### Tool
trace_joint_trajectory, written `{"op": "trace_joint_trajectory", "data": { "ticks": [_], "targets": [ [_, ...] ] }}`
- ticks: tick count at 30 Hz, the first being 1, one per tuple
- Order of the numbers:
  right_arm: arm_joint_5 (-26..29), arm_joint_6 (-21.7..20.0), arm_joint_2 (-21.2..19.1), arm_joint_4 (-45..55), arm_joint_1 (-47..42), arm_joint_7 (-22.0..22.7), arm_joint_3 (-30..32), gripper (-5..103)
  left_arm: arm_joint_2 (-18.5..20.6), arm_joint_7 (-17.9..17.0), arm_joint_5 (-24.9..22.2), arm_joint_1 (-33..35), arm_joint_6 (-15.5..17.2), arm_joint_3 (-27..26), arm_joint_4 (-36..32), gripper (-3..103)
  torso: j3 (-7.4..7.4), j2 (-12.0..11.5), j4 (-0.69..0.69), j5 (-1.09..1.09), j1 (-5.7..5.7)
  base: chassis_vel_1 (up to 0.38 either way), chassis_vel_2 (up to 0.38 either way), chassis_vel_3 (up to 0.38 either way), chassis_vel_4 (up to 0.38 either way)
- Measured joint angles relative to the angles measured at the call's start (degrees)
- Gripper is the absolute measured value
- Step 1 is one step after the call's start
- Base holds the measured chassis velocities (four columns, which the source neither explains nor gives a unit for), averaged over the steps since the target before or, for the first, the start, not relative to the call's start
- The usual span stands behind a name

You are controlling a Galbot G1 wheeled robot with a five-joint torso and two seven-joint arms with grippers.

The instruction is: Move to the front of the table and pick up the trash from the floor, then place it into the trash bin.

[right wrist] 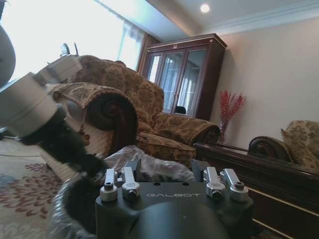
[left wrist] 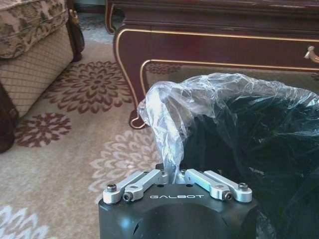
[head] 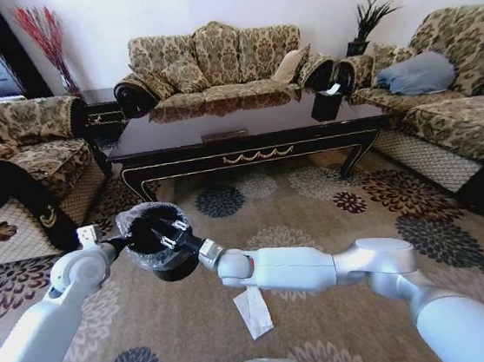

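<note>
The black trash bin (head: 171, 268) with its crinkly clear liner (left wrist: 199, 99) stands left of centre on the patterned floor (head: 334, 223), in front of the dark table (head: 245, 132). My left gripper (head: 120, 242) is shut on the bin's near-left rim, and the left wrist view shows the plastic pinched in my left gripper (left wrist: 173, 172). My right arm reaches across from the right, with its gripper (head: 172, 239) open just over the bin's mouth. I see nothing between its fingers. A folded white paper sheet (head: 255, 310), a piece of trash, lies on the carpet under my right forearm.
Patterned sofas ring the table: one at the left (head: 21, 162), one behind (head: 215, 62), one at the right (head: 451, 96). A small black holder (head: 327, 101) stands on the table's right end. The table's curved leg (left wrist: 130, 84) is just beyond the bin.
</note>
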Motion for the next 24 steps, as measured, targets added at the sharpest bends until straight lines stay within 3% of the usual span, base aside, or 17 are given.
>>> {"op": "trace_joint_trajectory", "data": {
  "ticks": [1, 4, 7, 10, 12, 14, 18, 20, 24],
  "targets": [
    [0.0, 0.0, 0.0, 0.0, 0.0, 0.0, 0.0, 55, 0.0, 0.0, 0.0, 0.0, 0.0, 0.0, 0.0, 3, 0.0, 0.0, 0.0, 0.0, 0.0, 0.0, 0.0, 0.0, 0.0],
    [5.09, -1.92, -1.44, 1.76, 0.25, 0.96, 2.94, 71, 0.05, -0.02, 0.28, 1.64, 0.11, -2.1, 0.07, 3, 0.0, 0.0, 0.03, 0.0, 0.0, 0.0, 0.0, 0.0, 0.0],
    [8.99, -2.99, -3.07, 2.57, 0.44, 1.11, 5.78, 77, 0.21, -0.12, 0.36, 2.71, 0.18, -3.56, -0.17, 3, 0.0, 0.0, 0.03, 0.0, 0.0, 0.0, 0.0, 0.0, 0.0],
    [15.2, -5.39, -8.18, 3.11, 0.24, 1.41, 12.32, 93, 0.88, -1.0, 0.09, 4.77, 0.41, -6.4, -1.7, 3, 0.0, 0.0, 0.0, 0.01, 0.0, 0.0, 0.0, 0.0, 0.0],
    [15.74, -6.04, -9.0, 3.23, -0.12, 1.77, 13.22, 93, 0.92, -1.16, -0.03, 4.98, 0.42, -6.71, -1.94, 3, 0.0, 0.0, 0.0, 0.01, 0.0, 0.0, 0.0, 0.0, 0.0],
    [17.2, -8.22, -12.33, 3.55, -2.18, 2.93, 16.33, 99, 1.1, -2.06, -0.65, 5.51, 0.46, -7.52, -2.81, 3, 0.0, 0.0, 0.01, 0.02, 0.0, 0.0, 0.0, 0.0, 0.0],
    [16.8, -10.61, -17.3, 3.5, -6.92, 2.92, 19.79, 100, 2.01, -2.47, -0.94, 4.92, 0.49, -6.89, -2.86, 3, 0.0, 0.0, -0.02, 0.02, 0.0, 0.0, 0.0, 0.0, 0.0],
    [16.2, -11.25, -17.89, 3.12, -7.8, 2.95, 20.21, 100, 2.26, -2.46, -1.01, 4.84, 0.5, -6.79, -2.82, 3, 0.0, 0.0, -0.03, 0.02, 0.0, 0.0, 0.0, 0.0, 0.0],
    [12.86, -18.12, -19.54, -1.34, -16.16, 7.03, 23.95, 100, 3.66, -2.6, -1.27, 4.71, 0.51, -6.55, -2.65, 3, 0.01, 0.0, 0.01, 0.04, 0.0, 0.0, 0.0, 0.0, 0.0]
  ]
}}
